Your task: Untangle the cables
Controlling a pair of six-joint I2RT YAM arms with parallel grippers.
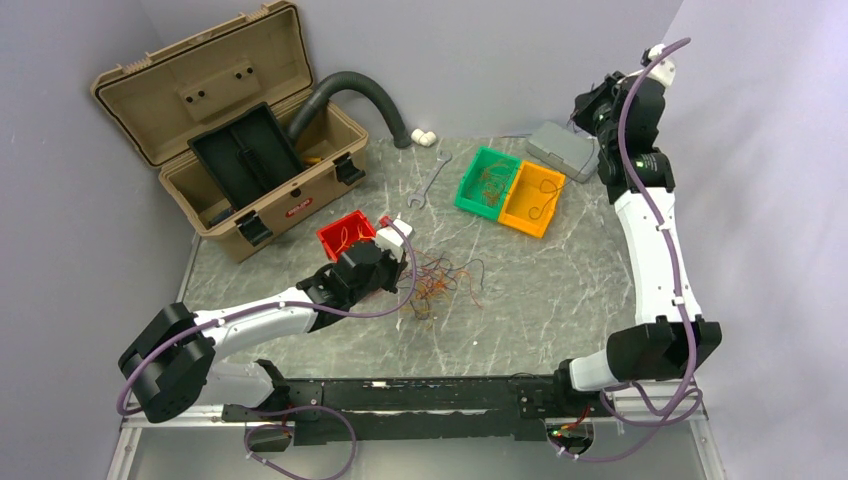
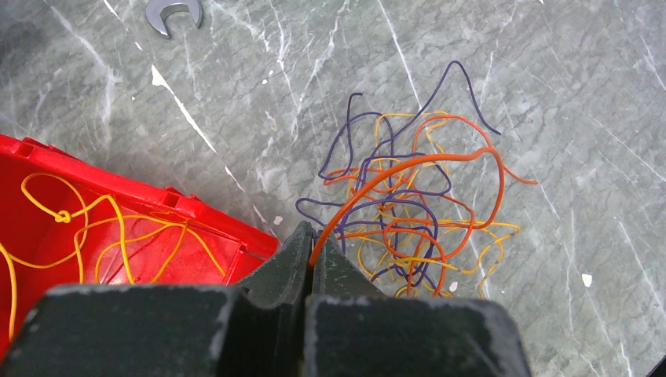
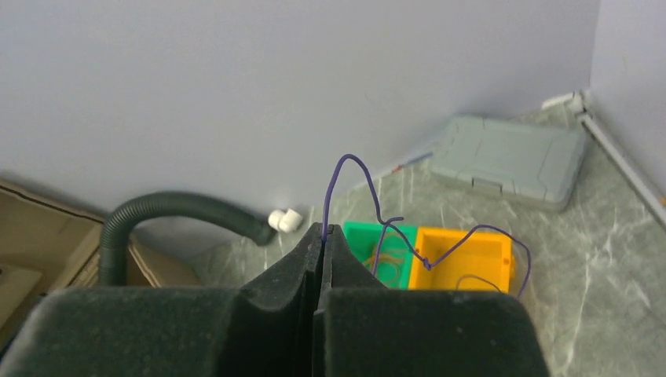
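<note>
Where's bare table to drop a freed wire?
Widest bare patch of table: right of the tangle, in front of the orange bin, bounded by the right arm. Crowded: red bin, left gripper and tangle together; wrench, green bin and toolbox along the back.

Tabletop (image 2: 550,94) reads as grey veined stone, smooth with a soft sheen. Red bin (image 2: 196,208) is glossy moulded plastic. The cables (image 2: 408,220) look plastic-sheathed, slick and bright. There's the wrench (image 2: 174,12), bare shiny metal. On the left gripper (image 2: 312,236), fingers (image 2: 275,275) are matt black plastic, grainy, with pale scuffed edges. Right wrist view now: hose (image 3: 173,206) ribbed, dull dark plastic; grey case (image 3: 506,161) matt plastic
</note>
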